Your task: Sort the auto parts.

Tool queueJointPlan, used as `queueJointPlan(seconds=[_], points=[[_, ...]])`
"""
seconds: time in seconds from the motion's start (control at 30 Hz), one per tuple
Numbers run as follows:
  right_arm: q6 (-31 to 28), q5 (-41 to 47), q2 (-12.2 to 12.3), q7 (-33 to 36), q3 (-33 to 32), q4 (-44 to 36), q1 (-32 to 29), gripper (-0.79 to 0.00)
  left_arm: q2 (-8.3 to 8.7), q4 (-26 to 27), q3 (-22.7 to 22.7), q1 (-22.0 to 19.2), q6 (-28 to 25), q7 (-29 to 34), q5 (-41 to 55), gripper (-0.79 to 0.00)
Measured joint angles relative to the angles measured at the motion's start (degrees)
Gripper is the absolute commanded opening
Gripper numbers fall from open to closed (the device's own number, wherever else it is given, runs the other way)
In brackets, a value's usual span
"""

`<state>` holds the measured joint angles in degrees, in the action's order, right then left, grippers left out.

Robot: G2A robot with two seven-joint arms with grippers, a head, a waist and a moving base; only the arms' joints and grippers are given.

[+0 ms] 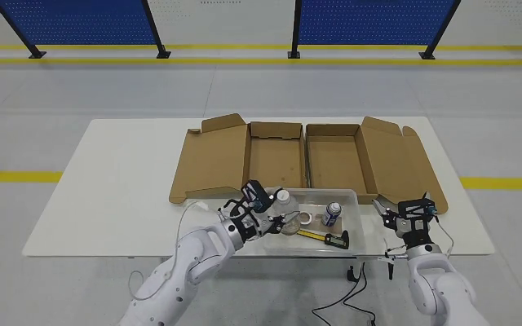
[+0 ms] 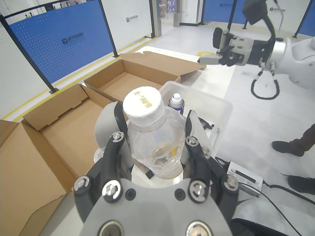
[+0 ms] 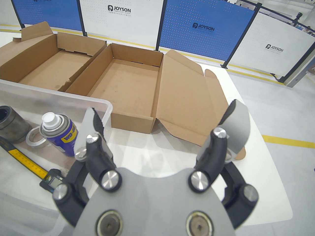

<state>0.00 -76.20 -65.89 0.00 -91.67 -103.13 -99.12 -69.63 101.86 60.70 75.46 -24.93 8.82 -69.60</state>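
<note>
My left gripper is shut on a clear plastic bottle with a white cap, holding it at the left end of the clear bin. In the top view the bottle sits just ahead of that gripper. In the bin lie a blue spray can, a dark metal cylinder, a metal ring and a yellow caliper. My right gripper stands open with nothing in it over the table, right of the bin, also seen as the right gripper from above.
Two open cardboard boxes, the left box and the right box, lie side by side behind the bin with flaps spread outward. A black cable hangs at the table's front edge. Bare table stretches to the far left.
</note>
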Motion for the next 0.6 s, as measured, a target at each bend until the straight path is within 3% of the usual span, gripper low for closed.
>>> queueJointPlan(seconds=[0.4, 0.6], points=[[0.00, 0.00, 0.00, 0.00, 0.00, 0.00, 0.00, 0.000, 1.29, 9.84, 4.57, 4.00, -5.56, 1.14, 1.61, -0.785], [0.00, 0.00, 0.00, 0.00, 0.00, 0.00, 0.00, 0.000, 1.43, 9.69, 4.31, 4.61, -5.24, 0.16, -0.42, -0.785]])
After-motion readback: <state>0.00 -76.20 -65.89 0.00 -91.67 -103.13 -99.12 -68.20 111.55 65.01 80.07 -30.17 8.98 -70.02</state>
